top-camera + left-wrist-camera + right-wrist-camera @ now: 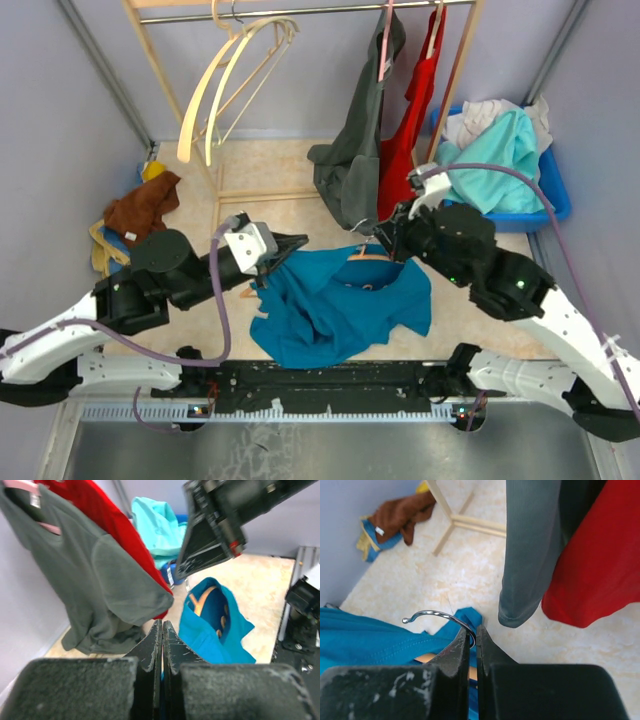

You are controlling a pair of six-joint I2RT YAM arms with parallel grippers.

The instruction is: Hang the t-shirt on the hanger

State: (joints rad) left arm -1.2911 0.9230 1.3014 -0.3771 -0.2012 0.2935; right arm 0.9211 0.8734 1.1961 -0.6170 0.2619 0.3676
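The teal-blue t-shirt (340, 305) hangs in the air between my arms. The orange hanger (368, 258) shows inside its neck opening, with most of it under the cloth. My left gripper (288, 252) is shut on the t-shirt's left edge; in the left wrist view a sliver of blue shows between its shut jaws (162, 626), and the t-shirt (212, 635) with the hanger (201, 600) hangs just beyond. My right gripper (472, 630) is shut on the hanger's silver hook (432, 614), above the t-shirt (370, 640).
A wooden rack (300, 12) stands behind with cream hangers (225, 80), a dark grey shirt (360, 140) and a red garment (410, 120) hanging low near my right gripper. A blue bin (555, 195) with an aqua garment (500, 165) is at right; a brown cloth (145, 205) is at left.
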